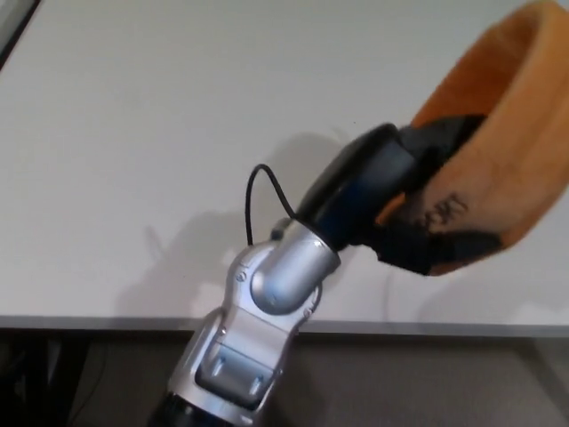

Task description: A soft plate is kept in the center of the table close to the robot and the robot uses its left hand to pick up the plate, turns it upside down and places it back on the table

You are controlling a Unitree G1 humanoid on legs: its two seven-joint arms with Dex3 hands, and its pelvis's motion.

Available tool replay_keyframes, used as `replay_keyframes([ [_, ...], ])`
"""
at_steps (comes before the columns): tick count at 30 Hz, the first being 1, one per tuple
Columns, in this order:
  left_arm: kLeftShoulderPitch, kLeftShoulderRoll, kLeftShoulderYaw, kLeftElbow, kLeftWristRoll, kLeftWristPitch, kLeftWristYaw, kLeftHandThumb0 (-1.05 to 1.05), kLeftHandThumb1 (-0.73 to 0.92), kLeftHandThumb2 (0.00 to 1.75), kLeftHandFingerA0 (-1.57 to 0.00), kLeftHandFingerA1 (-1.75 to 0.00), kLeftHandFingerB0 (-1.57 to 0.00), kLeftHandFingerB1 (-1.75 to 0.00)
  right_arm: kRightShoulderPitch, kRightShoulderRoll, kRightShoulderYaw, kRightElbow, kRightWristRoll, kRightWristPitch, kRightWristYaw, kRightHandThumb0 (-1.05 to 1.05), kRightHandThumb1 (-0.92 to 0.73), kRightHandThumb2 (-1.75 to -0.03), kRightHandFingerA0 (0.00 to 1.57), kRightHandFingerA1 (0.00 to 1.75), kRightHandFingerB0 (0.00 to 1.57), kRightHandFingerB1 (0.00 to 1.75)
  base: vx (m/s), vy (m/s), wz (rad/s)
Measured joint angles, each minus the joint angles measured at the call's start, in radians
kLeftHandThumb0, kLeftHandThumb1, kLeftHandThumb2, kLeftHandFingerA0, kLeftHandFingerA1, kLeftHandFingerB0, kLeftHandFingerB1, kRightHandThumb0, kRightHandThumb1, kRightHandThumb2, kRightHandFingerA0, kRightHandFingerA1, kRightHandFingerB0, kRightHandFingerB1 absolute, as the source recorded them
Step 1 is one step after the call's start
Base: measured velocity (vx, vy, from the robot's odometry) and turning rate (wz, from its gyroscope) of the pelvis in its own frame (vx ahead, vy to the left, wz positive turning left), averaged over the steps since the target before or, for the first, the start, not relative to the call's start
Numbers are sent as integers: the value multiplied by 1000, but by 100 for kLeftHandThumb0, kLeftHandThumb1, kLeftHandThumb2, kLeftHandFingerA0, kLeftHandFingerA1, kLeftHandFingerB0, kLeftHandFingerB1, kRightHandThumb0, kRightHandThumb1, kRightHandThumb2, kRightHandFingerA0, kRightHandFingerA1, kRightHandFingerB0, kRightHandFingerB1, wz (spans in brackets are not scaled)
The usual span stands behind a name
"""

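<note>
i am in the middle step: the plate (511, 124) is off the surface (160, 116) and i am part way through turning it over. my left hand (404, 191) is clamped on the plate's near rim, with one of my fingers (453, 133) hooked over the top into the inside and another dark part of the hand pressed against the outer wall lower down. so the soft orange wall is pinched between them, not just resting on me.

the plate hangs in the air at the right of the scene, above the right part of the surface, tilted steeply so its opening faces up and to the left. part of it runs past the right edge of view, so i cannot say how the far rim sits. nothing else lies on the white surface below.

my judgement is that the turn is not finished: the opening has not come round to face down. the next move calls for more roll of my wrist until the rim points at the surface, then a lowering toward the near middle before i let go. because the plate is soft, the wall could fold or slip in my pinch, so the squeeze should stay firm until it rests flat.

my right hand does not show.
</note>
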Motion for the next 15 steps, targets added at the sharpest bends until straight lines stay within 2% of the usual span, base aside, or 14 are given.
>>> replay_keyframes([
  [1, -4, 0, 9, 0, -11, 4, 0, -40, 50, 90, -124, -145, -101, -134, 0, 0, 0, 0, 0, 0, 0, -81, -92, -69, 26, 40, 8, 21, 0, 0, 0],
  [2, -12, 0, 27, 0, -34, 13, 0, -40, 50, 90, -124, -145, -101, -134, 0, 0, 0, 0, 0, 0, 0, -81, -92, -69, 26, 40, 8, 21, 0, 0, 0],
  [3, -17, 0, 38, 0, -46, 17, 0, -30, 67, 65, -98, -175, -70, -175, 0, 0, 0, 0, 0, 0, 0, -80, -92, -70, 26, 41, 8, 21, 0, 0, 0],
  [5, -28, 0, 66, 0, -77, 26, 0, -27, 66, 61, -98, -175, -59, -175, 0, 0, 0, 0, 0, 0, 0, -81, -92, -69, 26, 40, 9, 21, 0, 0, 0],
  [6, -32, 0, 78, 0, -89, 30, 0, -27, 66, 61, -98, -175, -59, -175, 0, 0, 0, 0, 0, 0, 0, -81, -92, -69, 26, 40, 9, 21, 0, 0, 0],
  [7, -37, 1, 93, 1, -103, 35, 1, -26, 69, 60, -94, -175, -51, -175, 0, 0, 0, 0, 0, 0, 0, -80, -92, -68, 26, 40, 8, 21, 0, 0, 0],
  [8, -42, 1, 110, 2, -120, 40, 2, -26, 69, 60, -94, -175, -51, -175, 0, 0, 0, 0, 0, 0, 0, -80, -92, -68, 26, 40, 8, 21, 0, 0, 0],
  [9, -47, 1, 125, 3, -133, 45, 3, -25, 71, 58, -92, -175, -40, -175, 0, 0, 0, 0, 0, 0, 0, -80, -92, -69, 26, 40, 8, 21, 0, 0, 0],
  [10, -51, 1, 143, 4, -150, 49, 5, -38, 55, 86, -119, -147, -73, -122, 0, 0, 0, 0, 0, 0, 0, -80, -92, -69, 26, 41, 9, 21, 0, 0, 0],
  [11, -55, 1, 158, 6, -164, 52, 6, -38, 55, 86, -119, -147, -73, -122, 0, 0, 1, 0, 0, 0, 0, -80, -92, -69, 26, 41, 9, 21, 0, 0, 0],
  [12, -60, 1, 178, 8, -181, 58, 7, -25, 74, 60, -91, -175, -33, -164, 0, 0, 1, 0, 0, 0, 0, -80, -92, -70, 26, 40, 8, 21, 0, 0, 0],
  [13, -65, 2, 200, 10, -201, 62, 8, -26, 73, 64, -93, -175, -36, -148, 0, 0, 1, 0, 0, 0, 0, -79, -92, -69, 26, 40, 8, 21, 0, 0, 0],
  [14, -69, 2, 220, 14, -217, 66, 8, -26, 73, 64, -93, -175, -36, -148, 0, 0, 1, 0, 0, 0, 0, -79, -92, -69, 26, 40, 8, 21, 0, 0, 0],
  [15, -72, 3, 236, 17, -230, 70, 9, -26, 69, 65, -95, -175, -37, -121, 0, 0, 1, 0, 0, 0, 0, -79, -92, -69, 25, 40, 8, 21, 0, 0, 0],
])
